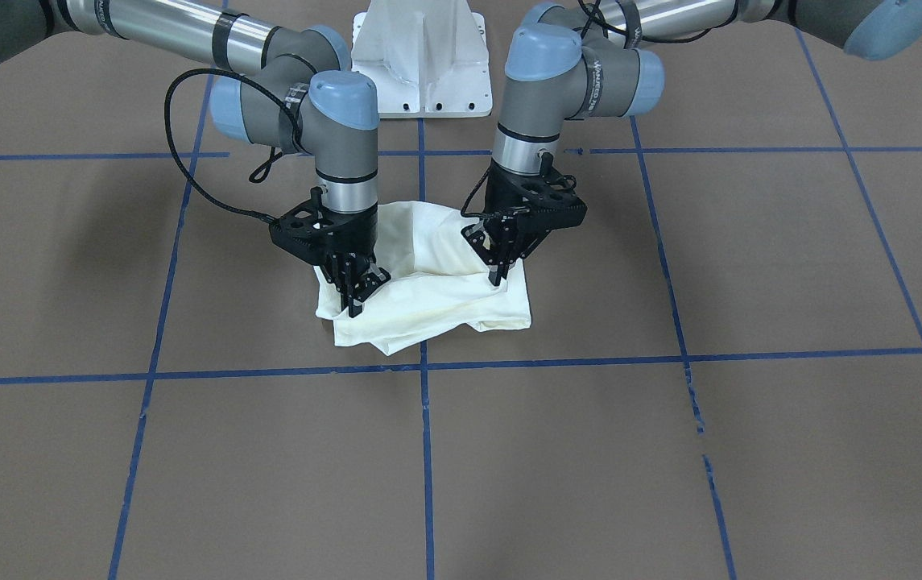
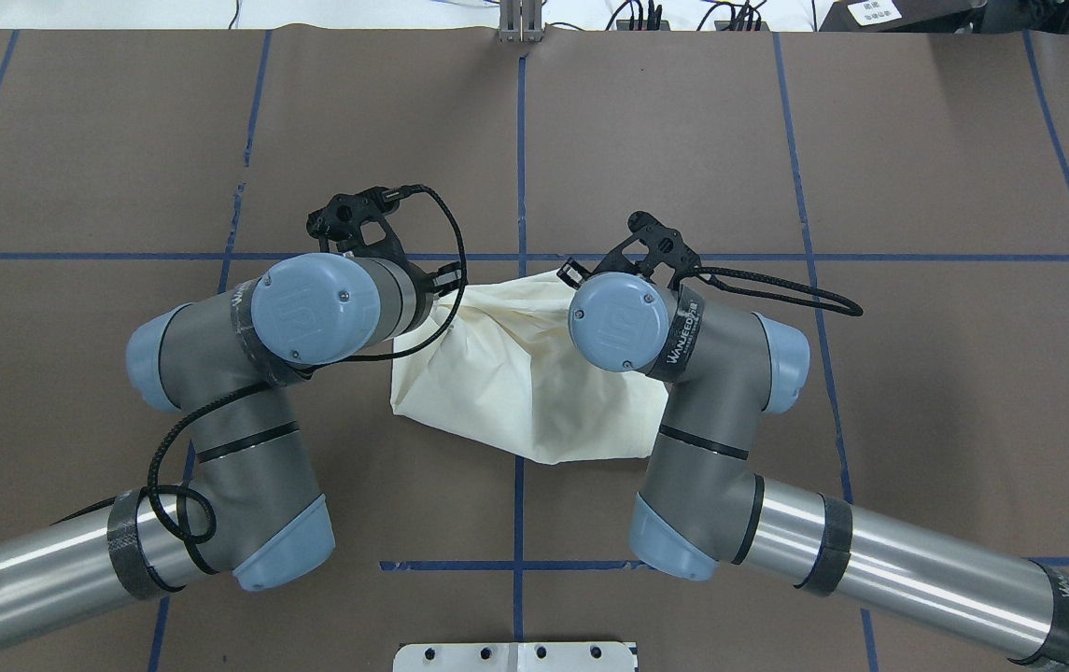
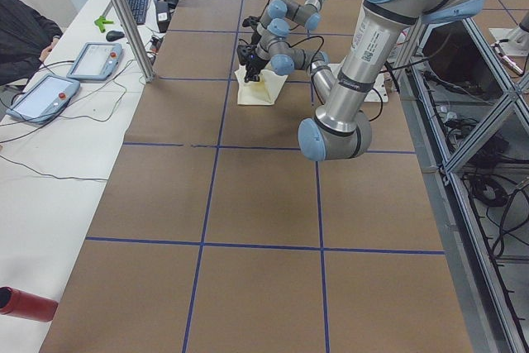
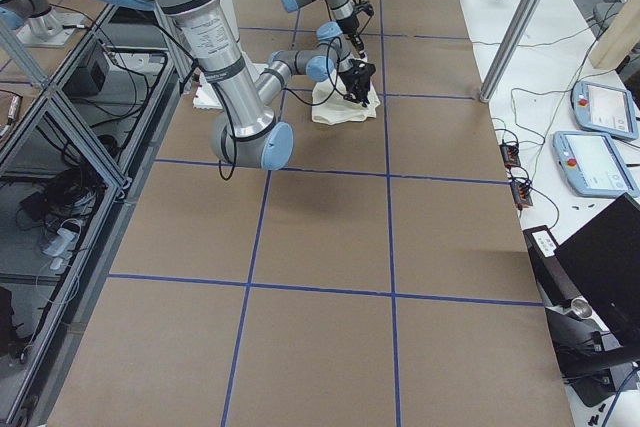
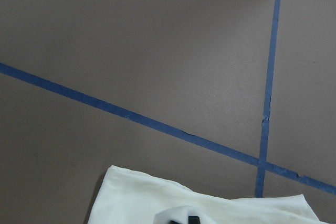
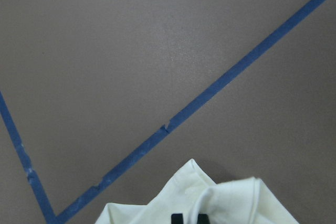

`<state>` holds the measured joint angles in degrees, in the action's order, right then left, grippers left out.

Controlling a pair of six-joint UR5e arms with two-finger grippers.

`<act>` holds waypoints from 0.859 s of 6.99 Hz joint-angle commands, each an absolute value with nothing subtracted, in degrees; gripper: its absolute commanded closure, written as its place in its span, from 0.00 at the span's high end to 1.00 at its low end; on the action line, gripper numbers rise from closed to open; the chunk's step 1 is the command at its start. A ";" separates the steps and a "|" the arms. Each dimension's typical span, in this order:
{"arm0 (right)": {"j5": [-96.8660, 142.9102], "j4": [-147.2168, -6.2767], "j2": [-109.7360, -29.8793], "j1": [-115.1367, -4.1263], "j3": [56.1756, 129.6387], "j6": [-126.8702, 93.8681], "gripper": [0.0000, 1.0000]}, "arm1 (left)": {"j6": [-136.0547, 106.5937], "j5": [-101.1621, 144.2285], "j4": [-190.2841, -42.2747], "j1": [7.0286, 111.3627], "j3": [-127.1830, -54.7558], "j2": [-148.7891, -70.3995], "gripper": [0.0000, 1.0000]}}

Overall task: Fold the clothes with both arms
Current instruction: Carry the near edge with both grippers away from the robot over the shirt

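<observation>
Here, we are observing the left gripper (image 1: 498,272) and the right gripper (image 1: 361,292), each clamping a raised edge of the cream T-shirt (image 1: 436,310). The garment is lying bunched between them, plain side showing, on the brown table (image 1: 710,266), straddling a blue tape line (image 1: 426,451). The left arm (image 1: 565,80) and the right arm (image 1: 324,113) are angling inward over it.

Brown table (image 1: 670,451) with its load.
I see blue tape lines (image 1: 426,451) crossing it, a bunched cream T-shirt (image 1: 436,298) lying near the middle, and a white base block (image 1: 422,72) at the robot's edge.
</observation>
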<state>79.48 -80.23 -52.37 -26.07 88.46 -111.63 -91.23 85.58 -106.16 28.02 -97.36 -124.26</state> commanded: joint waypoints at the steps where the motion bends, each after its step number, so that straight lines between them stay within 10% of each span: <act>1: 79.89 -78.49 -51.42 -26.89 87.10 -108.37 0.83 | -91.23 85.61 -106.17 27.86 -97.47 -124.02 0.00; 2: 80.07 -78.57 -51.16 -27.07 87.19 -108.28 0.99 | -91.23 85.61 -106.17 27.77 -97.56 -123.84 0.15; 3: 81.81 -78.40 -50.72 -27.77 87.88 -104.80 1.00 | -87.58 85.69 -106.17 27.77 -97.99 -123.58 0.99; 6: 86.93 -78.31 -54.74 -27.26 96.04 -94.08 1.00 | -73.61 94.62 -106.00 32.32 -103.34 -121.21 1.00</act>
